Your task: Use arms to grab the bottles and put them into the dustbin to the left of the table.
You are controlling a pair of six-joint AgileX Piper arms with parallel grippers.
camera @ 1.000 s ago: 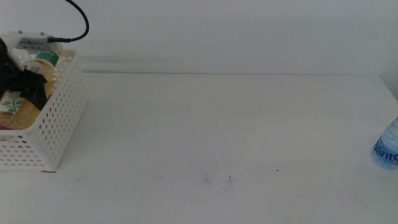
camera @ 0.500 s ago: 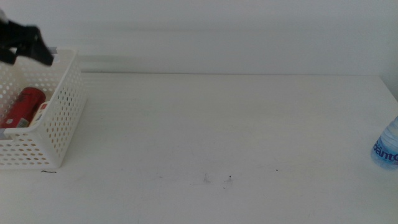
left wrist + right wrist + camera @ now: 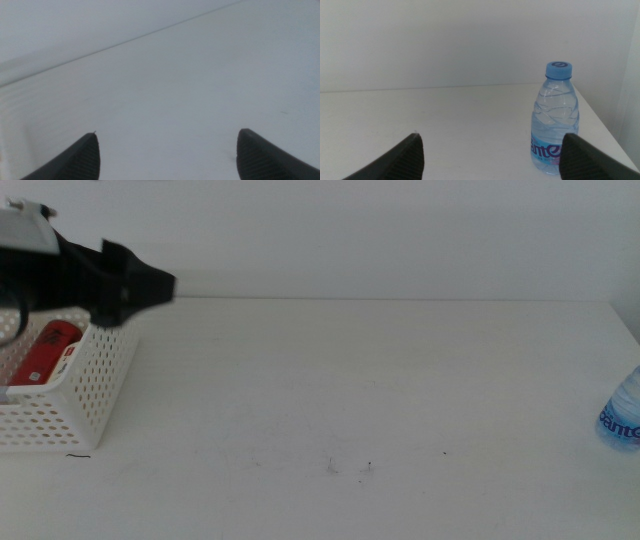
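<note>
One bottle left: the water bottle (image 3: 555, 118) stands upright at the far right edge of the surface (image 3: 380, 400), not yet picked up.
What changed: a second ago my left tool (image 3: 135, 285) was down in the dustbin (image 3: 95, 380) with the yellow drink bottle. Half a second ago it was up over the bin's back rim with nothing in it. Now it reaches out past the bin's right side, above the surface.
What that means: I think the yellow bottle was let go into the bin. I cannot see it there now, because my arm hides part of the bin.
Left tool: its jaws are spread wide and hold nothing. Its own camera shows only bare white surface between them.
Red can (image 3: 45, 352): it lies on its side inside the dustbin, at the left edge of the surface.
Right tool (image 3: 490, 155): it waits well above the surface at the right side, jaws spread wide, empty. The water bottle stands in front of it, well beyond the right jaw.
How the water bottle looks: clear, with wavy ridges, a blue cap and a blue label near the bottom. It looks light and easy to tip.
Task so far: mostly done, I think. One bottle to go, and it is well apart from the dustbin.
</note>
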